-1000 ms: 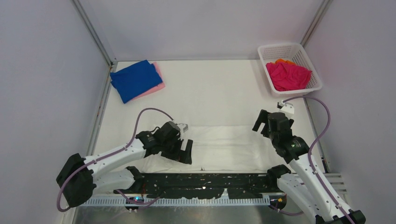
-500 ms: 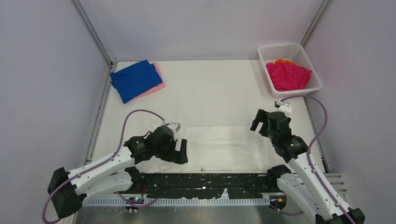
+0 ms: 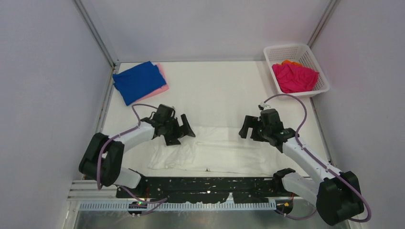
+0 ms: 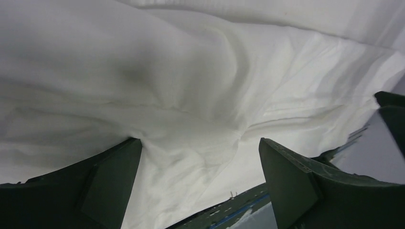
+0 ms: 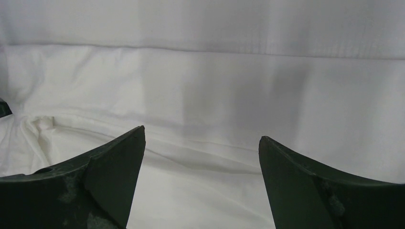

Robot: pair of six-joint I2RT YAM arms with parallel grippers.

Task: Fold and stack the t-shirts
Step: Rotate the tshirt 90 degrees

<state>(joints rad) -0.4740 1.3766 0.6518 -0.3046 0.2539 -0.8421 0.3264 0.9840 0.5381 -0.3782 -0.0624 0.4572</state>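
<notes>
White-walled booth, white table (image 3: 215,90). I see a white t-shirt (image 3: 229,150) spread along the near edge; my left gripper (image 3: 180,133) and right gripper (image 3: 251,132) hover over it, both with jaws apart, holding nothing.

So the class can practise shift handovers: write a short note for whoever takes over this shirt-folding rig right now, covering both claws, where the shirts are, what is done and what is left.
Left claw: open, empty, over the left end of the white shirt.
Right claw: open, empty, over the shirt's right part.
White shirt: a long, partly folded band near the arms, its left end rumpled.
Done: blue shirt folded on top of the pink shirt, far left corner.
Left: finish the white shirt and stack it. Then do the magenta shirt and orange shirt, which lie bunched in the basket.
</notes>
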